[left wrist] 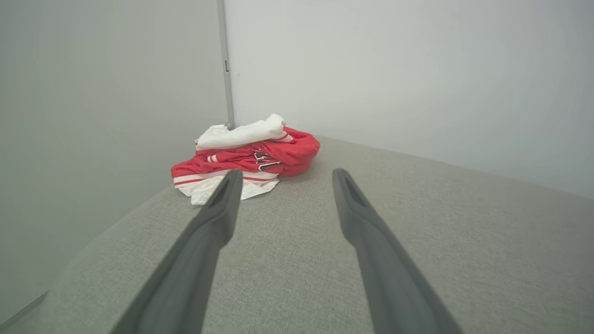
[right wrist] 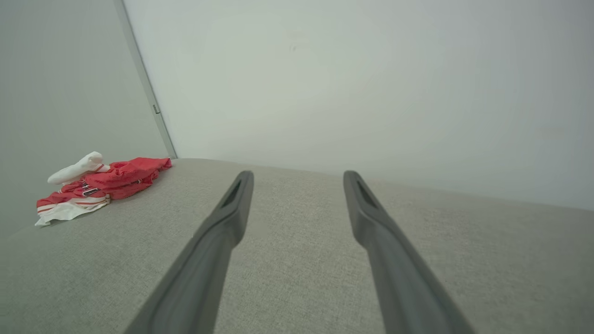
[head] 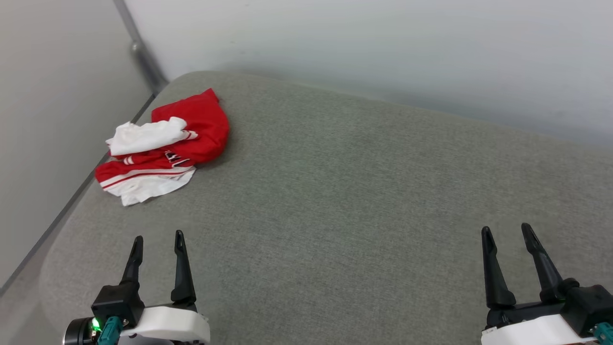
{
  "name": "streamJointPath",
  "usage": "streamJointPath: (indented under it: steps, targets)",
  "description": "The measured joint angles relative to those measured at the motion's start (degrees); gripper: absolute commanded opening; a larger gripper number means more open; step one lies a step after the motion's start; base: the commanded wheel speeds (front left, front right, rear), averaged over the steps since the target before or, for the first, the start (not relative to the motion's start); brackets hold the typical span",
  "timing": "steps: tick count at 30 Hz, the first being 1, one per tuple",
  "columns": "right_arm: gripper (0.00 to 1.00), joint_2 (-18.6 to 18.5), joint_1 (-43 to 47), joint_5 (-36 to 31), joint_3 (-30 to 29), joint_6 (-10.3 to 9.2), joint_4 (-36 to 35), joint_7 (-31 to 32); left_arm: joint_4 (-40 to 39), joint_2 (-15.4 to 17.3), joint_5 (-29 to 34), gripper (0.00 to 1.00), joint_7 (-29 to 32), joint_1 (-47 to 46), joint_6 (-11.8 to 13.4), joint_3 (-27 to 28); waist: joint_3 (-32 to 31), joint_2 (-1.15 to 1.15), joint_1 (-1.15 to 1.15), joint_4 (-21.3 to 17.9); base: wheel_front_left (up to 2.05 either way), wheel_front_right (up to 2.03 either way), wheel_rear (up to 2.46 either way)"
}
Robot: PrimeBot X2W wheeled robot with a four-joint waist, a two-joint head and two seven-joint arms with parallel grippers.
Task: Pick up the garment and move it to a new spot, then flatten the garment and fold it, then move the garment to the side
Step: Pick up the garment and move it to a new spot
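I see the garment (head: pixel 165 146), red with white sleeves, bunched near the far left corner of the grey cushion (head: pixel 359 201). My left gripper (head: pixel 158 243) and right gripper (head: pixel 506 233) hover near me, fingers spread wide, holding nothing.

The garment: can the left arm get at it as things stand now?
Probably yes. The garment lies crumpled straight ahead of the left arm, with only bare grey cushion between them, jaws open.

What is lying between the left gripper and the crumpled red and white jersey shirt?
Only bare grey fabric surface lies between the open left gripper and the crumpled red-and-white jersey shirt, seen in the head view.
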Motion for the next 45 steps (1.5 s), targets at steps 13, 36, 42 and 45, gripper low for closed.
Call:
streamJointPath:
  steps: [13,36,42,45]
  targets:
    - [1.0,0.0,-0.2,-0.9,0.7,0.0,0.0,0.0,0.2,0.0,-1.2,1.0,0.0,-0.1,0.6,1.0,1.1,0.0,0.0,7.2,0.0,0.0,0.0]
    - [1.0,0.0,-7.5,-9.3,-0.4,0.0,-3.7,0.0,6.0,9.1,-0.9,1.0,0.0,-33.3,-10.5,17.7,14.5,0.0,0.01,1.2,0.0,0.0,0.0]
    - [1.0,-0.3,-8.6,-11.0,-1.4,0.0,-5.2,0.0,14.3,15.8,-1.0,1.0,0.0,-40.9,-11.2,14.8,19.5,0.0,0.01,-1.4,0.0,0.0,0.0]
    - [1.0,-1.0,-9.7,-11.0,-1.6,0.0,-5.9,0.0,19.8,20.5,-0.9,1.0,1.5,-43.9,-11.4,9.7,21.6,0.0,0.01,-2.5,0.0,0.0,0.0]
